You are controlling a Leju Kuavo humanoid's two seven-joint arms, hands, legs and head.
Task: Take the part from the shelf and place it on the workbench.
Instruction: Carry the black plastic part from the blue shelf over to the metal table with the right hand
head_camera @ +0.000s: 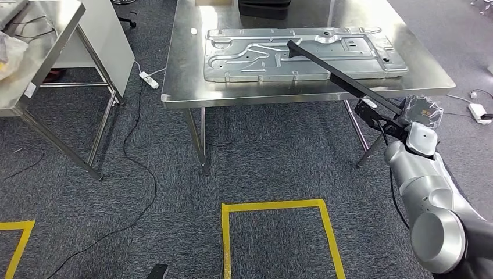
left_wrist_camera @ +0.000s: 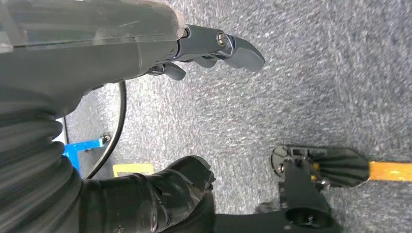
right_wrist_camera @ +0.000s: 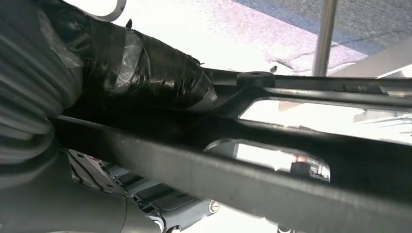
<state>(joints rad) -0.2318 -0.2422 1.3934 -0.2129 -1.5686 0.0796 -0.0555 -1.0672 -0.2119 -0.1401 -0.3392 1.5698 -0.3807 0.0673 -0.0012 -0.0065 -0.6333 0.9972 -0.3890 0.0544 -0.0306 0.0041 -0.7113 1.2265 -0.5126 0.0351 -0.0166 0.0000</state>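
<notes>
The part is a long, flat black bar with cut-out windows along it. It slants up and to the left from the right hand, and its far end hangs above the middle of the workbench, over the panel lying there. In the head view the bar looks lifted off the panel, not lying on it, though contact at the far tip cannot be told for sure. In the right wrist view the part runs across from beside the hand, whose taped black thumb lies against the bar's upper edge; the fingers are wrapped around the bar and hold it. The silver right arm comes in from the near right corner.

The panel is a big stamped grey metal sheet with ribs and holes, flat on the steel workbench, filling most of its middle. A dark case sits at the far edge of the bench.

The left hand hangs over grey carpet; its dark fingers stretch out with the thumb apart from them, and they hold nothing.

To the left stands a second steel table with a white cabinet beside it. A white power strip and a black cable lie on the carpet between the tables. Yellow tape marks a square on the near floor, with another corner of tape at the near left.
</notes>
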